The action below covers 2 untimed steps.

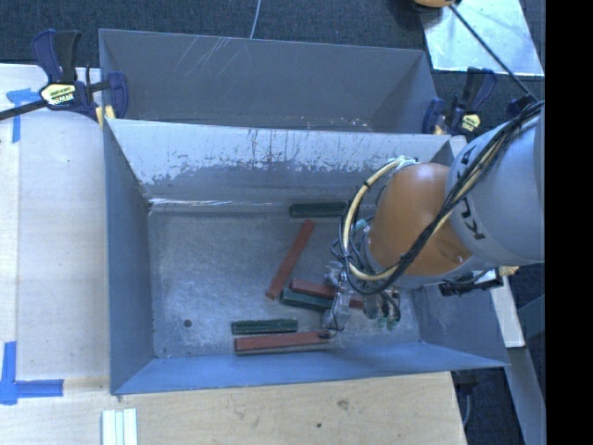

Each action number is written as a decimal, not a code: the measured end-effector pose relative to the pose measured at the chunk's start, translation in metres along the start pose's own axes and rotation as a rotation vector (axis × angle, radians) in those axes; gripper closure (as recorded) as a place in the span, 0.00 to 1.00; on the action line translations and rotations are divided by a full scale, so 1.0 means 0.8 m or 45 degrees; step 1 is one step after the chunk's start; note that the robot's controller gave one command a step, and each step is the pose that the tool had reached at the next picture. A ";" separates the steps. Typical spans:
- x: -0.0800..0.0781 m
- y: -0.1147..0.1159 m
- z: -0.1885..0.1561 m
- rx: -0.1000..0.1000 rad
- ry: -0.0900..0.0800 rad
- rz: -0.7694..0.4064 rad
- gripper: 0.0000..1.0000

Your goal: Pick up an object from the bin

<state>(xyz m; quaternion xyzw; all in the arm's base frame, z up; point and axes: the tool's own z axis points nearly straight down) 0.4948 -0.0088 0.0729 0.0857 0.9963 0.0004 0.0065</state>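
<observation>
Along the front wall of the grey metal bin [185, 276], a short dark green bar [264, 325] lies just behind a long red-brown bar [283, 343]. A slanting red-brown stick [292, 260] lies mid-floor. The gripper [338, 311] hangs low over the long bar's right end; whether it is clenched cannot be told.

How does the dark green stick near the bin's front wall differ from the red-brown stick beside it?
The dark green stick is shorter; the red-brown stick is longer. The red-brown stick's right end comes up to the gripper; the dark green stick ends clear of it. Both lie flat, nearly parallel.
</observation>
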 end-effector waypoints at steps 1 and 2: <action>0.000 0.000 0.000 0.000 0.000 -0.001 1.00; -0.010 -0.016 -0.242 0.001 0.002 0.003 1.00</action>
